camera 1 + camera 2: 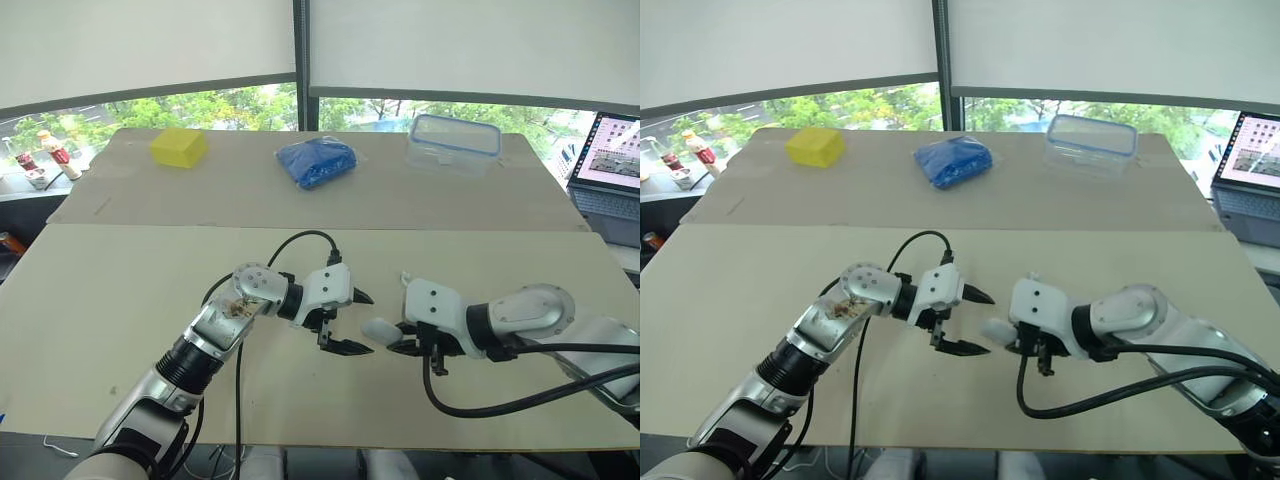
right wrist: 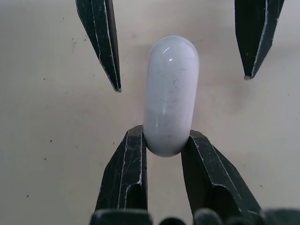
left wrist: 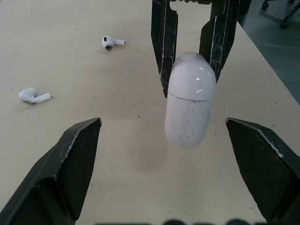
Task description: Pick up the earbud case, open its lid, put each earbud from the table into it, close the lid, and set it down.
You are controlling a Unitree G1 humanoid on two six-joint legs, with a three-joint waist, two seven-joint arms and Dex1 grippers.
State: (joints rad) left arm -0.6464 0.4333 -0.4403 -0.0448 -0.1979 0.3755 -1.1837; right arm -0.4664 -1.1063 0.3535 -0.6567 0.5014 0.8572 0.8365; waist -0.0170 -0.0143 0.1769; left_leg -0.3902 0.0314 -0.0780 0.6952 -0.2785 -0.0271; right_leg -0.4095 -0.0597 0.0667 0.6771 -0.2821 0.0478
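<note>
right gripper (image 2: 165, 135) pinches the case (image 3: 190, 105) by one end, just above the table (image 1: 110, 300); left gripper (image 1: 362, 322) gapes wide, facing it. the hold is narrow and the shell smooth, so prying the lid could twist it loose. one earbud (image 3: 35, 96) and the other earbud (image 3: 111, 42) lie on bare tan board, a window (image 1: 200, 105) beyond

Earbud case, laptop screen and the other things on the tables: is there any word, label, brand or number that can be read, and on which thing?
No text can be read in these pictures.
earbud case: plain white, no brand or mark visible.
laptop screen: shows some content, too small and blurred to read.
yellow block, blue bundle, clear container: no label visible.
</note>
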